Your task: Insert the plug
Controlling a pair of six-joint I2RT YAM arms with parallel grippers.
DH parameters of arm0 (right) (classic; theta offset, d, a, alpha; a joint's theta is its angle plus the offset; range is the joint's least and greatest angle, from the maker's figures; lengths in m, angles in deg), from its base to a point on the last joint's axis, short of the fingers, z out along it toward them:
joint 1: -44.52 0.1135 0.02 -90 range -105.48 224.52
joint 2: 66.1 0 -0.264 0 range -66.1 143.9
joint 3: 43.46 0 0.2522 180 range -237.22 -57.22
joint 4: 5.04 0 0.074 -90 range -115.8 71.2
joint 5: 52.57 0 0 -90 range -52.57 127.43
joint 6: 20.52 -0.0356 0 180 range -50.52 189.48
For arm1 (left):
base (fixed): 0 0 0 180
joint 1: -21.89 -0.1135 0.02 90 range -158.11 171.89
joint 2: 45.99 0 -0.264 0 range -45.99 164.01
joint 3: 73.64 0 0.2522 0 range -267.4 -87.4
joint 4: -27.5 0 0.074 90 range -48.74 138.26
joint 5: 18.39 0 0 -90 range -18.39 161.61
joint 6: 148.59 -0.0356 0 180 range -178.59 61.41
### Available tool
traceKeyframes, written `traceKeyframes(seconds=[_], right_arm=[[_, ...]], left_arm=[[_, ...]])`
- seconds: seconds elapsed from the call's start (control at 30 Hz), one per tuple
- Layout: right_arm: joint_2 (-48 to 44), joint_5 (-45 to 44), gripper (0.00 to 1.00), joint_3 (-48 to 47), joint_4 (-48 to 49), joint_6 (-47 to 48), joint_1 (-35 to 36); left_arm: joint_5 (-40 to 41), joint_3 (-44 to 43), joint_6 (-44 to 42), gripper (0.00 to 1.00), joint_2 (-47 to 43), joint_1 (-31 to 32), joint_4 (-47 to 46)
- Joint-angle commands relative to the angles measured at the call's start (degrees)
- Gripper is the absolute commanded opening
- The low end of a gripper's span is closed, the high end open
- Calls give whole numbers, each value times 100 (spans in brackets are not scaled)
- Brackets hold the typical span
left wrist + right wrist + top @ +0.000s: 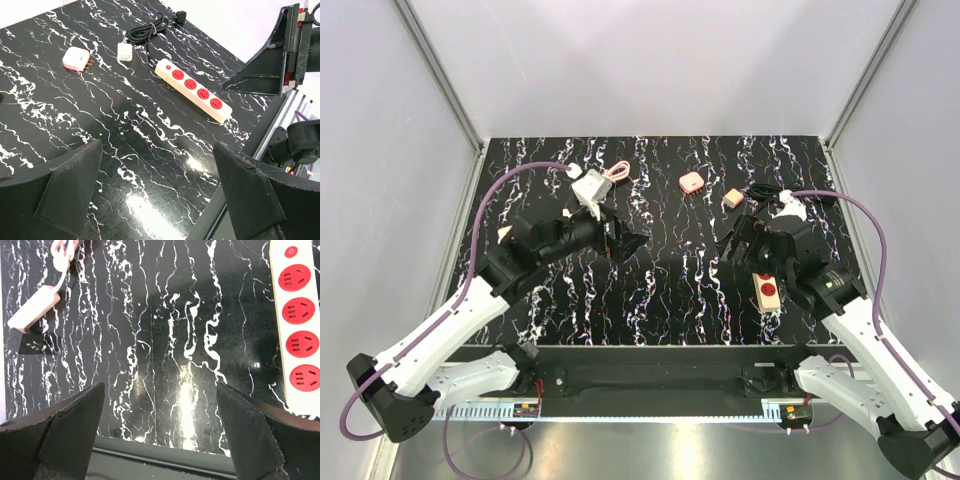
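The plug (pixel 691 182) is a small salmon-pink rounded block lying on the black marbled table (pixel 660 300), far of centre. In the left wrist view it (pixel 76 58) lies at the upper left with its metal prongs showing. The cream power strip with red sockets (pixel 195 90) lies to its right; it also shows in the right wrist view (pixel 297 325) and, partly under the right arm, in the top view (pixel 768 290). My left gripper (pixel 632 245) (pixel 157 147) is open and empty over the table's middle. My right gripper (pixel 728 250) (pixel 160 387) is open and empty, left of the strip.
A small beige cube (pixel 732 199) (pixel 125 51) lies between the plug and a coiled black cord (pixel 150 30). A coiled pink cable (pixel 617 172) lies at the back left; a pale pink block on a cable (pixel 32 307) shows in the right wrist view. Grey walls enclose the table.
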Motion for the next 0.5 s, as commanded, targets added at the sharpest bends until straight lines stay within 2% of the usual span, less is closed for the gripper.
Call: traceKeyframes(seconds=[0.0,0.07,0.17,0.2,0.27,0.3,0.37,0.47], right_arm=[[63,16,100,-179,454,144,-23],[98,-71,100,-135,681,258,-23],[352,-493,100,-65,1303,1037,-23],[658,-912,100,-47,1516,1519,-23],[1116,-1624,100,-134,2051,1795,-40],[1692,-2019,100,-404,2185,2110,-75],[2310,-1997,100,-757,2396,2454,-198],[3889,-1210,100,-1319,2818,3087,-714]], left_arm=[[169,-285,-87,99,-131,12,-170],[354,-294,-43,99,-88,12,-117],[644,-408,88,99,-18,12,14],[801,-434,132,99,-17,12,50],[838,-426,124,99,-87,12,77],[925,-408,106,99,-140,12,77],[1110,-329,80,99,-254,12,59],[1425,-294,97,99,-325,12,50]])
